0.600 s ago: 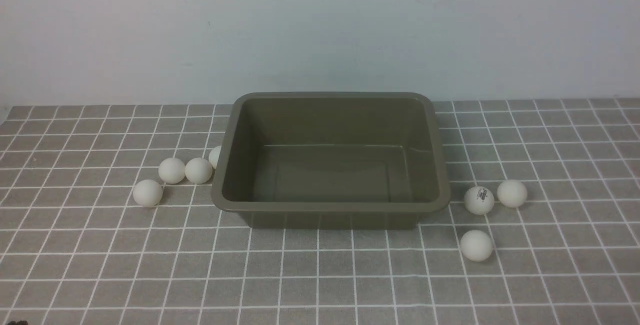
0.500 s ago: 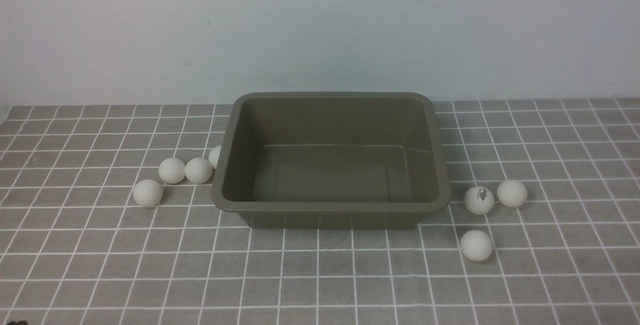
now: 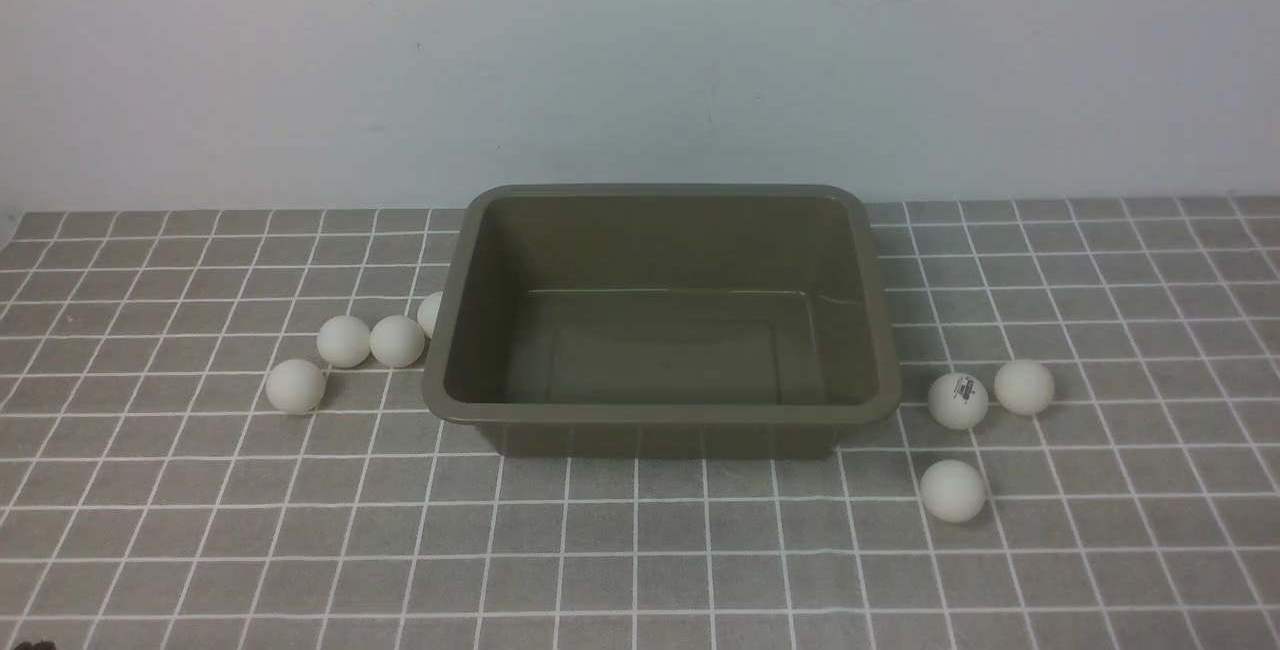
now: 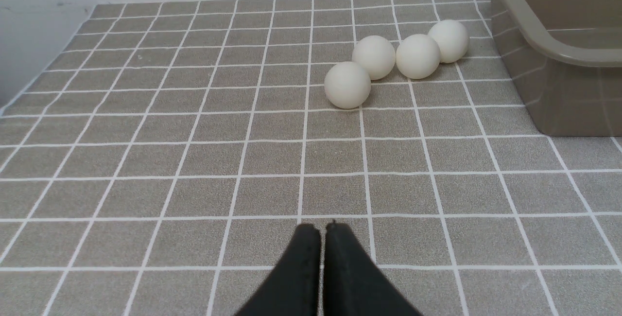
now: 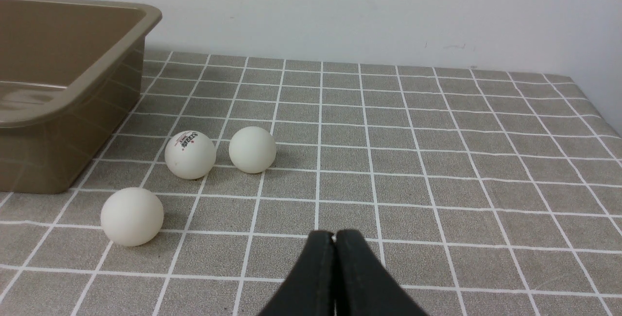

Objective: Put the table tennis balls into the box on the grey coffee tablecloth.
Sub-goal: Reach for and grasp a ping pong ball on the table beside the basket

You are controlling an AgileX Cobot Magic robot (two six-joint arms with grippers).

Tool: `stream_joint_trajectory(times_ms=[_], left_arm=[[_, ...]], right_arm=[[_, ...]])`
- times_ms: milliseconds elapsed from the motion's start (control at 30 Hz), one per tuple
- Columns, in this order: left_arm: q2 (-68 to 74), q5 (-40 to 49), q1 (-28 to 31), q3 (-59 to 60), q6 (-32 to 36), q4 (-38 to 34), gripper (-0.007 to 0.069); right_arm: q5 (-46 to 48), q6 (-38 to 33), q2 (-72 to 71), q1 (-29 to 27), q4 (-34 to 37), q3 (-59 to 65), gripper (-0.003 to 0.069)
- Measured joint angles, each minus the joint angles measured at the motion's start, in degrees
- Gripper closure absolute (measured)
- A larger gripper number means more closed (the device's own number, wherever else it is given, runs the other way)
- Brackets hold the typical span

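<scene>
Left gripper (image 4: 322, 226): you had its two black fingers pressed together tip to tip with nothing between them, low over the grey coffee tablecloth (image 4: 146, 160) on the left side of the box (image 4: 573, 102), well short of the table tennis balls (image 4: 418, 56) there.
Right gripper (image 5: 334, 233): you had it closed the same way, gripping nothing, over the cloth on the box's right side, near the three balls there but apart from them.
Box: it stood upright on the cloth, a long side facing you, its back edge near the wall (image 3: 640, 50).
Box contents: its glossy floor showed bare from wall to wall, and every ball you could see lay outside it.
Tablecloth: it lay flat under the box and all seven balls.
Balls left of the box: four sat in a curved row. The innermost ball (image 3: 430, 313) sat just beside the box's left wall, half hidden by the rim, and you could not tell whether it touched. The second ball (image 3: 397, 341) and third ball (image 3: 344, 341) sat side by side. The fourth ball (image 3: 295, 386) lay farthest from the box and nearer you.
Balls right of the box: the logo ball (image 3: 958, 400) sat near the box's front right corner, apart from it. A plain ball (image 3: 1024, 387) sat just beside it, on the side away from the box. The lone ball (image 3: 953, 491) lay nearer you than the box's front wall, apart from both.
</scene>
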Motion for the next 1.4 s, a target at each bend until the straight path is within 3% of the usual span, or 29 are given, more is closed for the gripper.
stream_joint_trajectory(times_ms=[300,533,767,867,933,1033,1100,1167,1200,1233,1267,1400], left_arm=[[0.0,-2.4,0.0,0.1,0.1,3.9,0.0629],[0.0,-19.5,0.0,0.3,-8.4,1.5,0.0629],[0.0,-27.5,0.0,0.3,-10.1,1.5,0.0629],[0.0,-30.6,0.0,0.4,-10.9,1.5,0.0629],[0.0,-37.4,0.0,0.4,-15.4,1.1,0.0629],[0.6,-41.6,0.0,-1.7,-19.8,0.0,0.0629],[2.5,-40.4,0.0,-5.3,-22.0,-0.7,0.0629],[8.8,-30.0,0.0,-15.6,-25.3,-1.1,0.0629],[9.5,-30.0,0.0,-15.6,-25.3,-1.1,0.0629],[16.2,-17.3,0.0,-25.3,-25.8,-0.6,0.0629],[17.0,-17.3,0.0,-26.2,-25.8,-0.5,0.0629],[35.4,11.5,-0.6,-44.4,-20.1,0.3,0.0629]], right_arm=[[0.0,0.0,0.0,0.0,0.0,0.0,0.0673],[0.0,0.0,0.0,0.0,0.0,0.0,0.0673],[-1.4,0.3,0.0,0.1,1.0,0.2,0.0673],[-7.1,3.6,0.0,0.5,7.1,0.5,0.0673],[-15.8,11.4,0.0,0.8,18.0,0.5,0.0673],[-22.7,16.7,0.0,0.8,28.6,0.5,0.0673],[-25.6,17.1,0.0,0.8,32.5,0.5,0.0673],[-30.5,16.7,0.0,0.8,35.2,0.5,0.0673],[-31.0,16.7,0.0,0.8,35.3,0.5,0.0673],[-29.6,15.8,0.0,1.2,35.3,-1.1,0.0673],[-29.6,15.8,0.0,1.3,35.2,-1.1,0.0673],[-14.6,9.4,6.7,1.7,28.6,-14.1,0.0673]])
